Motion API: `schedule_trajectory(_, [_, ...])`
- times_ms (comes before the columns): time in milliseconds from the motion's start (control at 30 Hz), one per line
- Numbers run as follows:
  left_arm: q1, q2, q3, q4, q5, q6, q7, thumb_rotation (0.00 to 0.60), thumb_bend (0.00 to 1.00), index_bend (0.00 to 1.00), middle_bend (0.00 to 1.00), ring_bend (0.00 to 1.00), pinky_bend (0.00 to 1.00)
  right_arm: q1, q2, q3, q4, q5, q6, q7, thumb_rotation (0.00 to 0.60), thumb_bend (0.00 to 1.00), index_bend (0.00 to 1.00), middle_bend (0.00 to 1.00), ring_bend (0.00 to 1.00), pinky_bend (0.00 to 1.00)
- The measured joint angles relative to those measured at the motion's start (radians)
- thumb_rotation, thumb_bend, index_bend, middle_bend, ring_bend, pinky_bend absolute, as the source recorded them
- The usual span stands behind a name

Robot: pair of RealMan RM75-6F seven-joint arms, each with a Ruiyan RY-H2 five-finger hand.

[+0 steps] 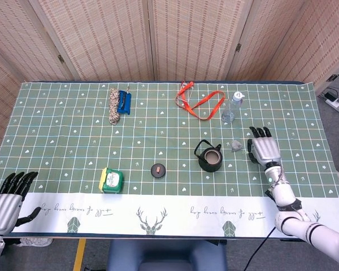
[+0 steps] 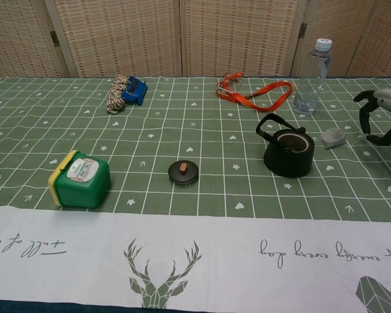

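Note:
My right hand (image 1: 263, 149) (image 2: 380, 116) hovers above the green cloth with its fingers spread and nothing in it. It is just right of a small grey crumpled piece (image 1: 236, 146) (image 2: 333, 137) and a black teapot (image 1: 209, 157) (image 2: 287, 151) without its lid. The teapot lid (image 1: 157, 170) (image 2: 183, 172) lies apart, left of the pot. My left hand (image 1: 10, 196) stays open off the table's near left corner, seen only in the head view.
A clear water bottle (image 1: 232, 107) (image 2: 311, 76) and an orange strap (image 1: 199, 100) (image 2: 251, 92) lie behind the teapot. A green and yellow tin (image 1: 111, 180) (image 2: 79, 178) sits front left. A coiled rope with a blue clip (image 1: 118, 103) (image 2: 124, 92) lies far left.

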Motion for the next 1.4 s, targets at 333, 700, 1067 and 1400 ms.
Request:
schedule_trajectory(333, [-0.003, 0.0, -0.006, 0.0, -0.016, -0.01, -0.001, 0.6, 0.24, 0.0, 0.05, 0.03, 0.0, 0.05, 0.165, 0.078, -0.343, 0.071, 0.104, -0.249, 0.6, 0.44, 0.61, 0.11, 0.09, 0.0])
schedule_trajectory(700, [-0.002, 0.012, -0.013, 0.002, -0.03, -0.011, -0.029, 0.6, 0.24, 0.0, 0.05, 0.03, 0.0, 0.149, 0.245, 0.135, -0.545, 0.205, 0.173, -0.427, 0.6, 0.44, 0.61, 0.11, 0.09, 0.0])
schedule_trajectory(1067, [-0.001, 0.017, -0.014, 0.0, -0.032, -0.012, -0.039, 0.6, 0.24, 0.0, 0.05, 0.04, 0.0, 0.222, 0.27, 0.14, -0.634, 0.258, 0.229, -0.512, 0.6, 0.44, 0.61, 0.12, 0.09, 0.0])
schedule_trajectory(1400, [0.002, 0.023, -0.016, 0.0, -0.032, -0.006, -0.051, 0.6, 0.24, 0.0, 0.05, 0.04, 0.0, 0.264, 0.252, 0.112, -0.641, 0.278, 0.245, -0.539, 0.6, 0.44, 0.61, 0.12, 0.09, 0.0])
